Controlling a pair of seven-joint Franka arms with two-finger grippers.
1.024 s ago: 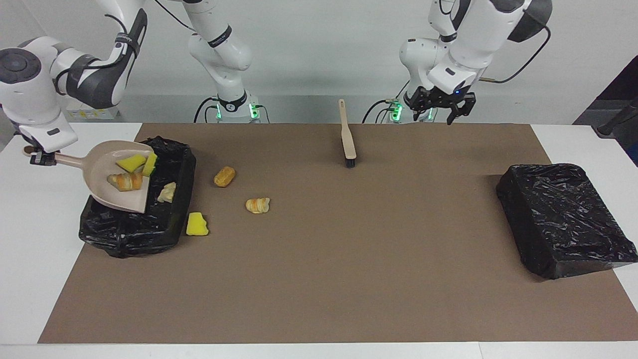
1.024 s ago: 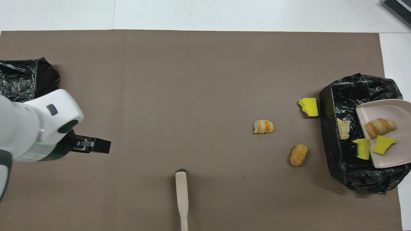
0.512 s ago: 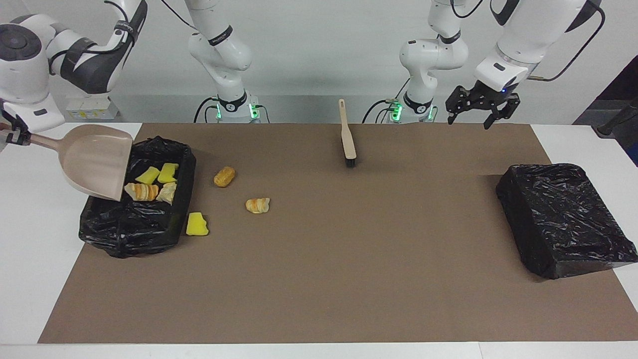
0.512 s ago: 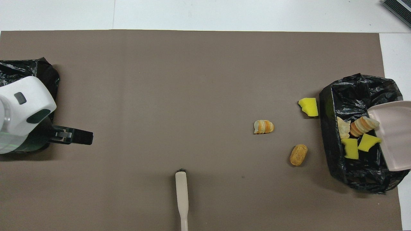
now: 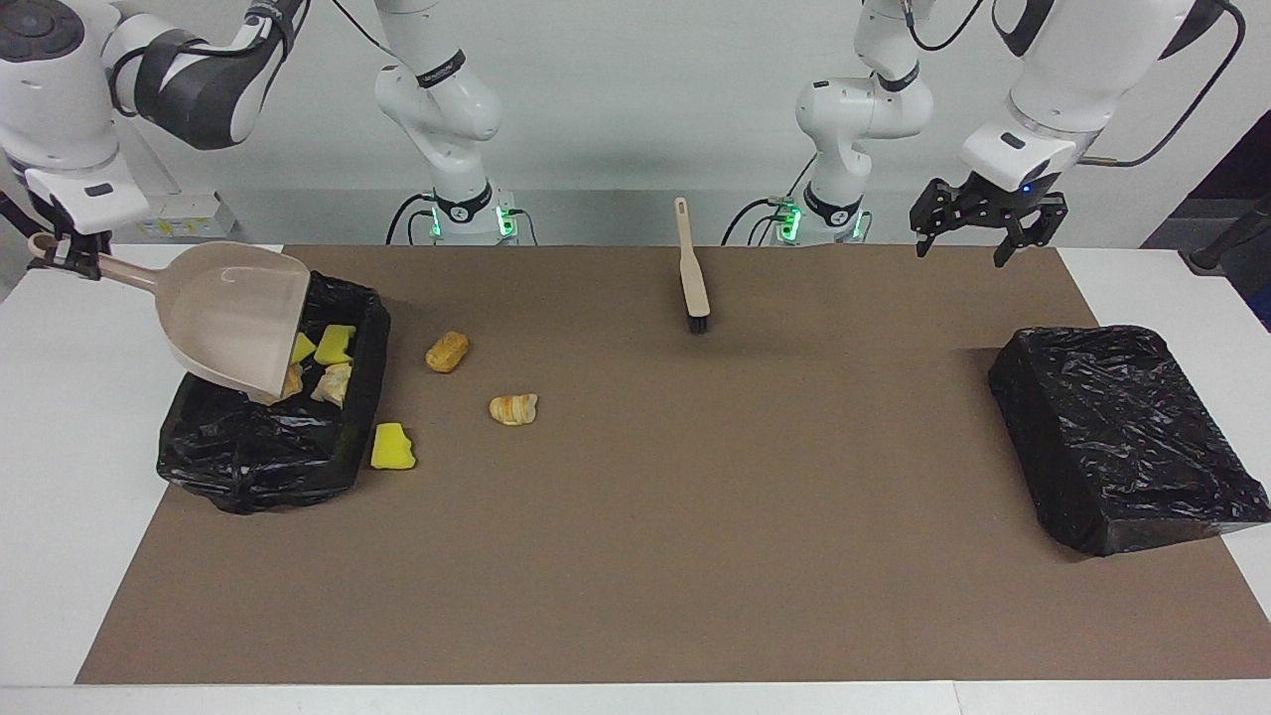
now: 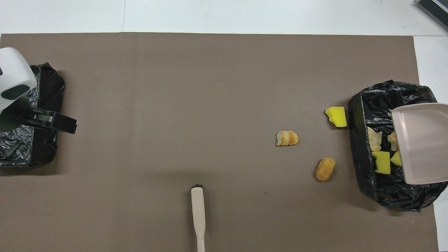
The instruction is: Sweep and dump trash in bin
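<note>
The right gripper point(image 5: 62, 256) was clamped on the end of the dustpan's handle, with the dustpan point(image 5: 233, 318) tipped steeply, mouth down, over the open bin point(image 5: 260, 459) at the right arm's end of the table. The pan looked empty. 4 pieces of trash point(image 5: 336, 344) lay inside the bin, some partly hidden under the pan's lip.

To finish the dump well, I judged the pan should be lifted straight up clear of the bin's rim before swinging away, so its lip would not snag the loose black liner or drag anything out.

3 pieces were not yet swept: a yellow sponge chunk point(image 5: 392, 446) touching the bin's outside wall, a bread roll point(image 5: 447, 352) near the bin, and a croissant piece point(image 5: 513, 408) toward the middle of the mat.

The left gripper point(image 5: 986, 219) waited in the air, fingers spread and empty, over the mat's edge near the closed black bag point(image 5: 1127, 437). The brush point(image 5: 691, 268) lay on the mat close to the robots, ungripped.
</note>
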